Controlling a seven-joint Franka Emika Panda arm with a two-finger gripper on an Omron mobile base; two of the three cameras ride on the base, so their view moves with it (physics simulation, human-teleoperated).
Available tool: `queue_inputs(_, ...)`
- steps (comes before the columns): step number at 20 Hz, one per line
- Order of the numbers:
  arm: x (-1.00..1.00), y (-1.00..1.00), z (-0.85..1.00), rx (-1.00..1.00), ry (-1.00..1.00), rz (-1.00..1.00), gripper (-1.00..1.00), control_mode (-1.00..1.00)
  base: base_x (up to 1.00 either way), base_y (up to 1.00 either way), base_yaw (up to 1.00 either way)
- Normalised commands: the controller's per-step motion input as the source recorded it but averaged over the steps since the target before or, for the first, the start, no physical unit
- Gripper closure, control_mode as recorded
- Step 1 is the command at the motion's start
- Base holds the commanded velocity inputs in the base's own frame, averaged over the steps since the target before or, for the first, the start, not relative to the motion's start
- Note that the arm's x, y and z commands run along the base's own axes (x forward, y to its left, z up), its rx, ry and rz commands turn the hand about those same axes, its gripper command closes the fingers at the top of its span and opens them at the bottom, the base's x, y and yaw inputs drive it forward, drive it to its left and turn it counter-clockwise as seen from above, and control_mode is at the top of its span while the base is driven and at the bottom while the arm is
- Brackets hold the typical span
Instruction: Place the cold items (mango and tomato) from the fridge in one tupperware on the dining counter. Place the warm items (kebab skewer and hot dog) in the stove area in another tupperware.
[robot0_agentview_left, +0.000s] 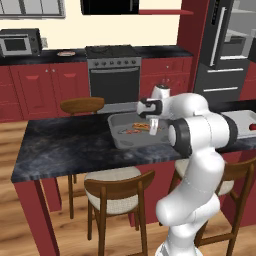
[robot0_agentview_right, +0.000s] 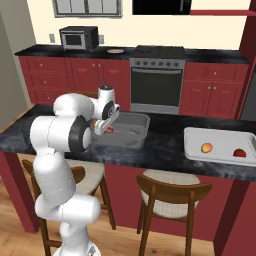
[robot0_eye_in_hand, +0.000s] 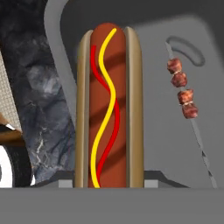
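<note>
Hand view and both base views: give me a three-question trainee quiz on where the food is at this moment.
1. True or false: the kebab skewer lies inside the grey container on the dining counter.
2. What is the gripper holding over that container? A) a mango B) the hot dog C) a plate
3. Fill in: the white container to the robot's right holds ___ food items.

Key:
1. True.
2. B. In the hand view the hot dog runs straight up from between the gripper's fingers, above the container floor.
3. Two: a yellow-red fruit and a red one.
</note>
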Motion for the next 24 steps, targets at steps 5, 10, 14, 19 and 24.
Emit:
queue_inputs(5,0.36,0.00,-0.41,-0.07,0.00,0.15,1.00,-1.00,0.00,0.00,0.00)
queue_inputs(10,0.41,0.00,-0.29,-0.02,0.00,0.14,1.00,-1.00,0.00,0.00,0.00)
queue_inputs(14,0.36,0.00,-0.28,-0.02,0.00,0.13,1.00,-1.00,0.00,0.00,0.00)
queue_inputs(19,0.17,0.02,-0.33,-0.07,0.00,0.10,-1.00,-1.00,0.00,0.00,0.00)
queue_inputs(24,0.00,0.00,-0.11,-0.01,0.00,0.07,-1.00,-1.00,0.00,0.00,0.00)
